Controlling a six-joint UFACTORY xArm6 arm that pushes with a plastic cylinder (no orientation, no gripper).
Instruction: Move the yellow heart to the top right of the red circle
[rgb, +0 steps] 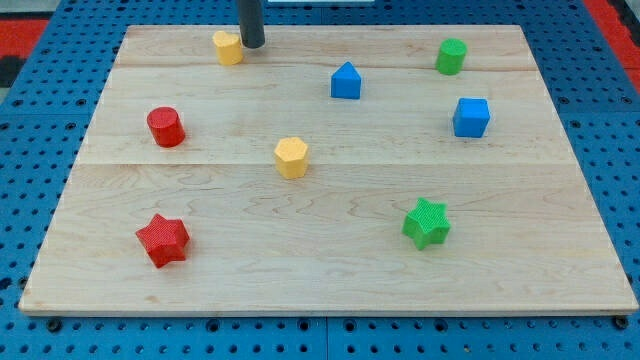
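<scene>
1. My tip (251, 45): lower end of a straight dark rod, at the view's top edge of the table (330, 270). The rig carries no fingers, so no released or clenched state can be told; nothing is grasped.
2. Yellow heart (228, 47): just to the view's left of my tip, at its side; whether the two touch cannot be told. It sits near the table's top edge.
3. Red circle (165, 127): below my tip and to the view's left, well apart from it. The yellow heart lies up and to the view's right of this block, with bare wood between them.
4. Yellow hexagon (291, 157): below my tip and slightly to the view's right, near the middle of the table.
5. Red star (162, 240): far below my tip, to the view's left, near the table's bottom left corner.
6. Blue block with a peaked top (346, 80): to the view's right of my tip and a little lower.
7. Green cylinder (451, 56): far to the view's right of my tip, at about the same height.
8. Blue cube (471, 117): far to the view's right of my tip and lower, below the green cylinder.
9. Green star (427, 222): far below my tip and to the view's right.
10. Blue pegboard (30, 160): the perforated surface surrounding the table on all sides.
</scene>
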